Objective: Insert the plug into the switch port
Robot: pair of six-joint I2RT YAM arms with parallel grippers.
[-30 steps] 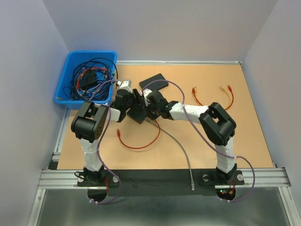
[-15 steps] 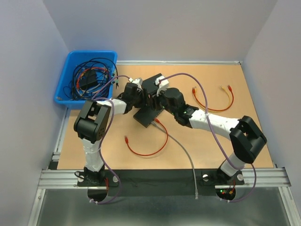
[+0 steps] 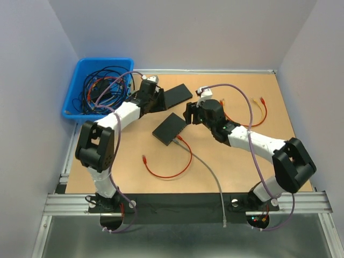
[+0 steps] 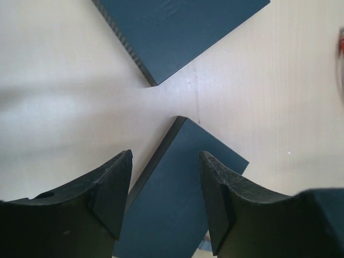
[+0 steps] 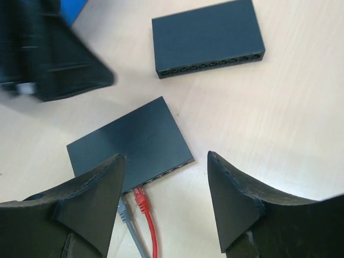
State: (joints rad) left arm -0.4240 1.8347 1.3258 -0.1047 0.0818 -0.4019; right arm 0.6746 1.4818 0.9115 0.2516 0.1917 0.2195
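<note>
Blue bin point(image 3: 80, 67) of cables sits far left, a second switch point(image 3: 177, 94) at the back. The red plug point(image 5: 141, 198) sits at the switch's point(image 5: 129, 142) port edge beside a grey plug point(image 5: 123, 210), just under my right gripper point(image 5: 166, 158), jaws wide, holding nothing. Left gripper point(image 4: 165, 161), likewise spread, hangs near the second switch.

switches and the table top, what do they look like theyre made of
Switch with the cables and other switch: dark grey, matte, no glare, sharp moulded edges; likely plastic, possibly painted metal. Table top: pale tan, smooth, soft sheen; looks like laminated board or wood, cannot tell which.
</note>
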